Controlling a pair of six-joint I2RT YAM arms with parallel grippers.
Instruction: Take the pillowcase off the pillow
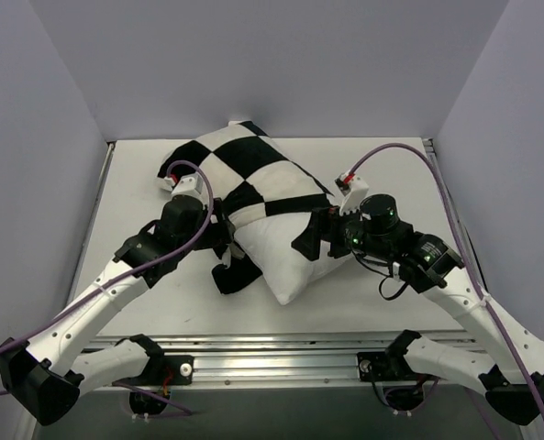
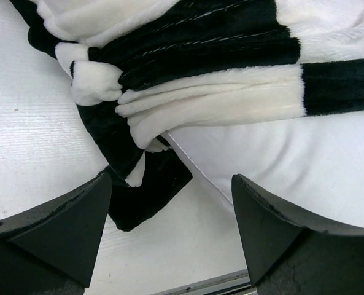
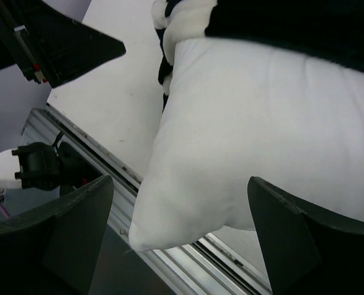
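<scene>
**Bare pillow corner hangs btwn open jaws**

Right gripper (image 3: 180, 184) stands wide apart, fingers (image 3: 65, 227) dark at lower L & R, gripping nothing. The plump white pillow (image 3: 261, 135) fills the gap, its corner pointing down over the metal rail (image 3: 89, 144) at the white table's (image 3: 108, 92) edge. Checkered pillowcase (image 3: 292, 24) bunches along the top. Left arm (image 3: 59, 43) looms upper L.
</scene>
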